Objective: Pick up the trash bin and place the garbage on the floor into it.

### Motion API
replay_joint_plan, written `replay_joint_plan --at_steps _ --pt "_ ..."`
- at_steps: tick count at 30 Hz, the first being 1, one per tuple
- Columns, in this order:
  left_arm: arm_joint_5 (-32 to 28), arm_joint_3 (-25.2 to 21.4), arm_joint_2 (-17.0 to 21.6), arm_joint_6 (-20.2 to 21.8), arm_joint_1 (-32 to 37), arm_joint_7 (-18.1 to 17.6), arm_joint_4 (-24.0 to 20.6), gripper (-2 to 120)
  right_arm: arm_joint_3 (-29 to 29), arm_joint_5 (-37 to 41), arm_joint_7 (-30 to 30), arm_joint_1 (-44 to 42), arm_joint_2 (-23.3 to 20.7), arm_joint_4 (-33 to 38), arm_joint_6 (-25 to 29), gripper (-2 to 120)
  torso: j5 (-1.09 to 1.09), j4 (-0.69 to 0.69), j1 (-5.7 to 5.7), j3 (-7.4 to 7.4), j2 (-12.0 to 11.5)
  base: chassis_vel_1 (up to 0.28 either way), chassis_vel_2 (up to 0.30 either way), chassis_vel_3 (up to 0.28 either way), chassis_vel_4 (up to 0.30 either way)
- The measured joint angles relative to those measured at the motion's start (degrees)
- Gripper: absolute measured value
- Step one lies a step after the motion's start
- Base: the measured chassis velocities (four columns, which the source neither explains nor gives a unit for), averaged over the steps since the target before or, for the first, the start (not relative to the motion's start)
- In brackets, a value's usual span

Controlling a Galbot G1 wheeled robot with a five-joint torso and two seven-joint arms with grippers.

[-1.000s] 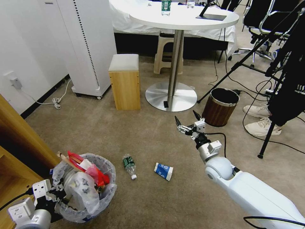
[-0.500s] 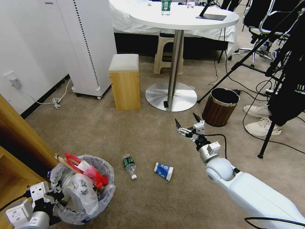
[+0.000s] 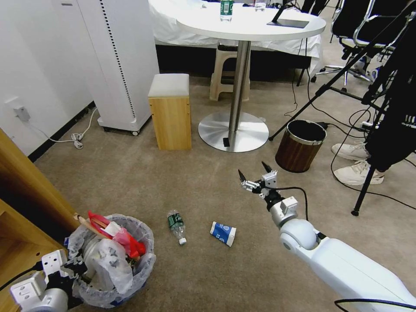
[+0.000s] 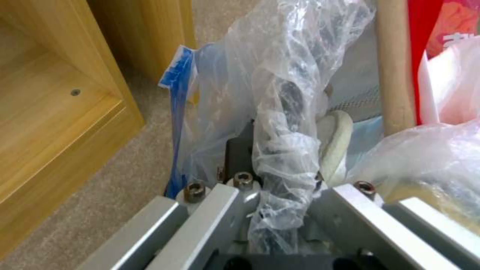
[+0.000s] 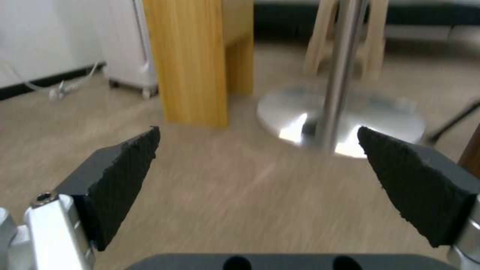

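Down by the wooden cabinet (image 3: 17, 190), the left gripper (image 3: 76, 268) pinches the trash bin (image 3: 110, 260) by its rim, while the right gripper (image 3: 252, 175), fingers spread, hovers beyond the bottle (image 3: 176, 225) and cup (image 3: 223, 233); next, I'd guess, it must descend onto one.

No word, brand or number can be read: the print on the green bottle label (image 3: 175, 221), the blue-and-white cup (image 3: 223, 233) and the red wrapper (image 4: 452, 33) is too small
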Motion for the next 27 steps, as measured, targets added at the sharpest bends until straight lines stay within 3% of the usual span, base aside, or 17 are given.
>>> replay_joint_plan --at_steps 10,17,22,27 --pt "0.81 1.11 -0.88 -0.52 -0.31 0.62 -0.39 0 -7.26 5.24 -0.29 2.64 1.83 -7.45 -4.35 100 0.0 0.0 -0.01 0.0 0.0 0.0 0.0 0.0 0.0" --pt "1.2 1.39 -1.26 -0.73 -0.41 0.77 -0.41 0 -12.28 3.72 -0.38 3.77 2.96 -8.85 -6.03 100 -0.02 -0.01 -0.01 0.0 0.0 0.0 0.0 0.0 0.0" --pt "1.31 1.34 -1.47 -1.27 -0.68 0.91 -0.4 0 -17.92 2.89 -4.72 4.35 3.38 -9.36 -4.75 100 0.0 0.0 -0.01 0.0 0.0 0.0 0.0 0.0 0.0" --pt "1.58 1.69 -1.56 -1.49 -1.05 1.02 0.01 0 -19.28 2.02 -4.47 3.92 2.68 -9.77 -6.33 100 0.0 -0.02 -0.01 0.0 0.0 0.0 0.0 0.0 0.0"
